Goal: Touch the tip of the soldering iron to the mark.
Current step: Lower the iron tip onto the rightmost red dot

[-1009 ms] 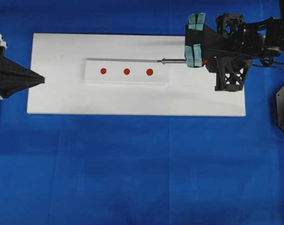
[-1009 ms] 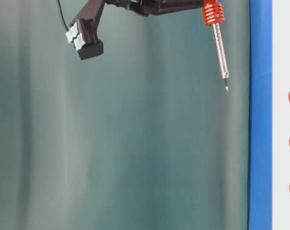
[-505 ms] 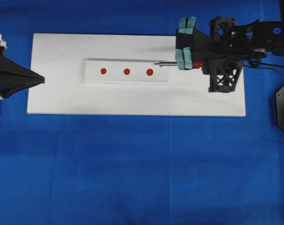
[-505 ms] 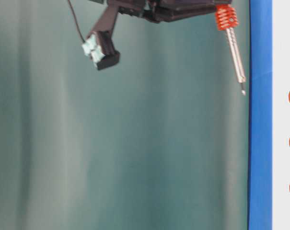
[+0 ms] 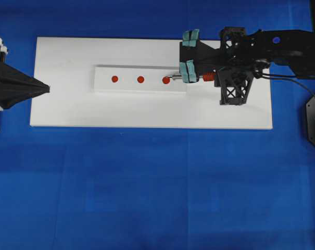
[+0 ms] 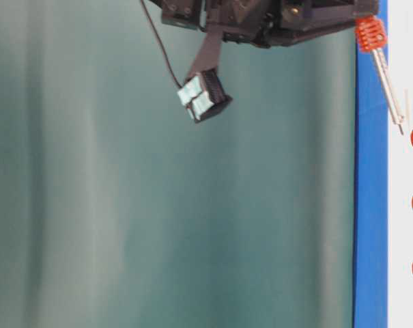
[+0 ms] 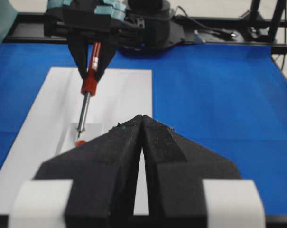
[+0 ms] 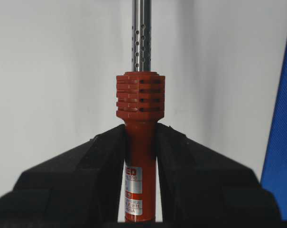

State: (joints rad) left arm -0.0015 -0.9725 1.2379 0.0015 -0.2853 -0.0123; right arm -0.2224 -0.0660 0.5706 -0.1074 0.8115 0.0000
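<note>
My right gripper (image 5: 213, 77) is shut on the orange-red handle of the soldering iron (image 5: 206, 77), below its ribbed collar (image 8: 140, 99). The silver shaft (image 6: 389, 92) slants down over a white strip (image 5: 140, 89) bearing three red marks. The tip (image 5: 169, 80) sits at the near edge of the mark (image 5: 165, 80) closest to the right arm. The left wrist view shows the tip (image 7: 80, 131) just over that mark (image 7: 79, 142); I cannot tell if they touch. My left gripper (image 5: 47, 88) is shut and empty at the board's opposite end.
The strip lies on a white board (image 5: 68, 112) on blue cloth (image 5: 157, 187). Two more red marks (image 5: 140, 79) (image 5: 114, 79) lie farther along the strip. The iron's black cord (image 6: 158, 48) hangs from the right arm.
My right gripper has moved toward the left arm and lower with the iron, bringing the tip from the strip's end to the nearest mark. The left arm has not moved.
</note>
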